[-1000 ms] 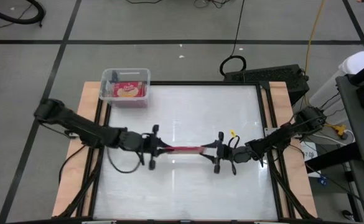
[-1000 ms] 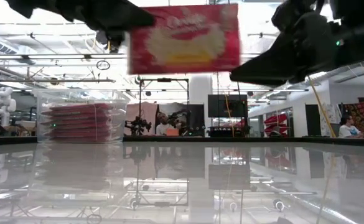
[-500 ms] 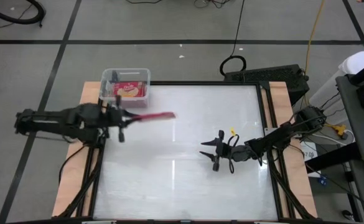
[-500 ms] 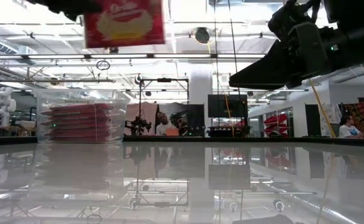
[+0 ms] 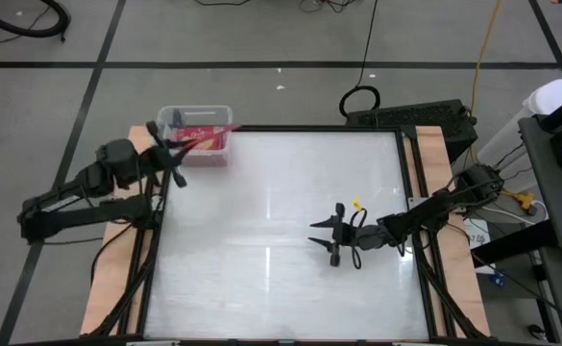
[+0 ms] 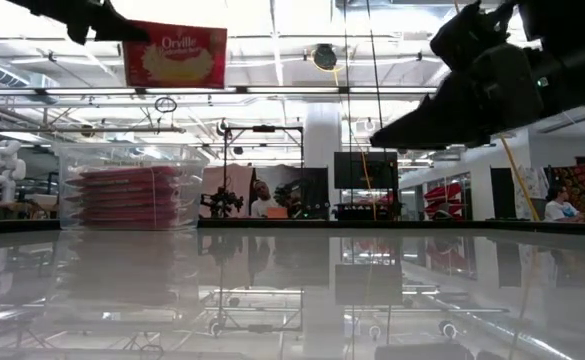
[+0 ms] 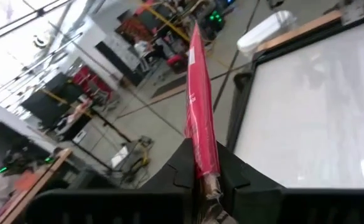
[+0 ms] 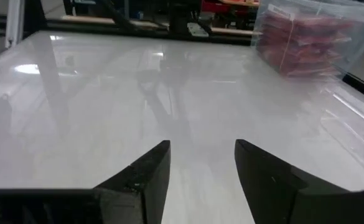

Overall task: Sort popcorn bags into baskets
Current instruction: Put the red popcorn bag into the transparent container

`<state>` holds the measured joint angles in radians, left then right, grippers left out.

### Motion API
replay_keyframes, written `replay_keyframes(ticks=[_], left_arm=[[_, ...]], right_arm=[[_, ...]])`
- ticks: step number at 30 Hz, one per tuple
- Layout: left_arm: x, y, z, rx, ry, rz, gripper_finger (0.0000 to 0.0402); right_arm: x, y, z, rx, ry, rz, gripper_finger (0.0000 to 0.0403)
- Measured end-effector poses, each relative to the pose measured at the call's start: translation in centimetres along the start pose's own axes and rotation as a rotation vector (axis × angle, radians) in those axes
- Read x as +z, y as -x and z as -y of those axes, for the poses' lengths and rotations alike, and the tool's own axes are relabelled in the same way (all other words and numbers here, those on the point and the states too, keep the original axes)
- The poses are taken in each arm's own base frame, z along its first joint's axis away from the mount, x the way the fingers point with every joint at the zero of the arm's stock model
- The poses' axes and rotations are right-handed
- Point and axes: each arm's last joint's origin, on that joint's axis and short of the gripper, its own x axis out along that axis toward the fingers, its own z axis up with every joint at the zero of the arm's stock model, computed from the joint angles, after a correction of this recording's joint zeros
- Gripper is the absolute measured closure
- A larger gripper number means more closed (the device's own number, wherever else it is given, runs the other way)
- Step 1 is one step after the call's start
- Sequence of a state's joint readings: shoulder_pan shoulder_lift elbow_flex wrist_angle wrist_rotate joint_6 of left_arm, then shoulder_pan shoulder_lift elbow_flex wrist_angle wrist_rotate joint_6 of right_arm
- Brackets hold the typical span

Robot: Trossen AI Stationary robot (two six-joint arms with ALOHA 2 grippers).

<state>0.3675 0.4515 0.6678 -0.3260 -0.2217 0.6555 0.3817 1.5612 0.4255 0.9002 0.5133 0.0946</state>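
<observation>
One red popcorn bag is in the air, standing on edge, its popcorn picture facing the table's near side. From above it shows as a thin red strip over the clear basket at the table's far left corner. My left gripper is shut on it. The basket holds a stack of several red packets lying flat. My right gripper hovers open right of the table's middle, touching nothing; its fingers stand apart over bare table. My left gripper pinches the bag's short end between its two fingers, one on each flat face. The fingers come level from the table's left side and lie along the bag. The bag is lifted clear and sticks straight out past the fingertips, on edge.
The glossy white table has a dark frame and wooden side rails. The basket stands partly past the far left corner. Cables and a black box lie beyond the far edge. People sit in the room behind.
My left gripper has swung with the bag from the table's middle toward the far left corner and now holds it over the basket. The bag has stayed on edge and turned with the arm. It has come away from my right gripper, which has kept its place.
</observation>
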Motion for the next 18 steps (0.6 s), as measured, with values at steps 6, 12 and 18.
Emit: replay_keyframes(ticks=[6,12,18], left_arm=[[0.7,0.8,-2.5,0.049,-0.005,-0.045,0.0379],[0.8,-0.3,-4.5,0.046,0.0,-0.171,0.038],[0.0,-2.2,-6.6,0.036,0.063,-0.335,0.038]], right_arm=[[-0.6,0.0,0.0,0.015,0.008,-0.056,0.0232],[-0.6,0.0,0.0,0.015,0.007,-0.054,0.0232],[-0.7,0.0,0.0,0.027,-0.001,-0.069,0.0232]])
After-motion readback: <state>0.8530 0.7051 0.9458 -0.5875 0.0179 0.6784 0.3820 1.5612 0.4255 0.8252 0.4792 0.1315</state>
